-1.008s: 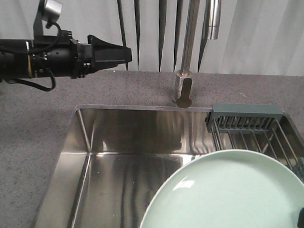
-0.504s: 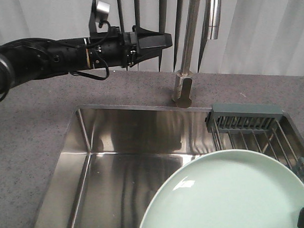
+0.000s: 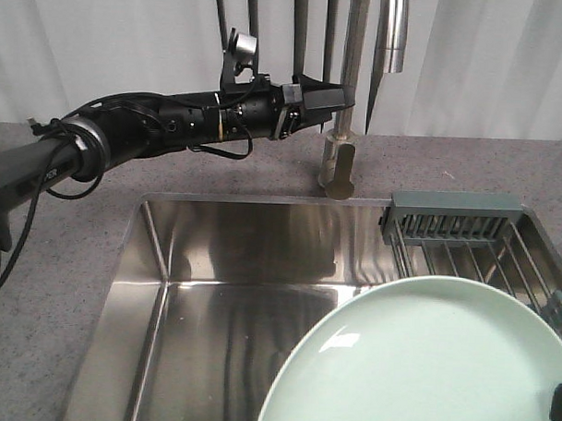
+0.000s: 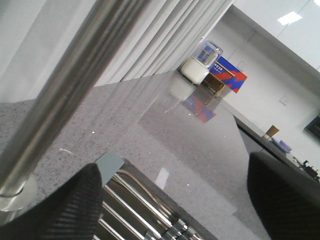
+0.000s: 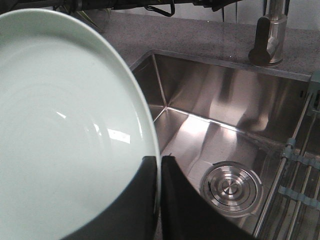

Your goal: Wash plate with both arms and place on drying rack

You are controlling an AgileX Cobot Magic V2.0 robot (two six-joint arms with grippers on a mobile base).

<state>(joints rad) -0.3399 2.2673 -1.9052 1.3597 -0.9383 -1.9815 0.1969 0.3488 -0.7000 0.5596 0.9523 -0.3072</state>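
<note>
The plate (image 3: 423, 363) is seen low and to the right in the front view, above the sink (image 3: 215, 254), with its far edge overlapping the wires of the drying rack (image 3: 456, 226). In the right wrist view the plate's rim is clamped between the two black fingers of the right gripper (image 5: 159, 167), one finger on each face; the round steel drain (image 5: 231, 186) is visible below, on the basin floor. The left arm (image 3: 127, 131) is stretched across the grey counter (image 3: 67, 258) behind the sink, and the left gripper (image 3: 329, 97) is placed just beside the upright faucet (image 3: 345, 111), on its left. Contact with the faucet cannot be judged. In the left wrist view the left gripper's fingers (image 4: 60, 210) are spread wide apart with nothing held between them; the faucet column is seen along the frame's left side and the rack wires below.
</note>
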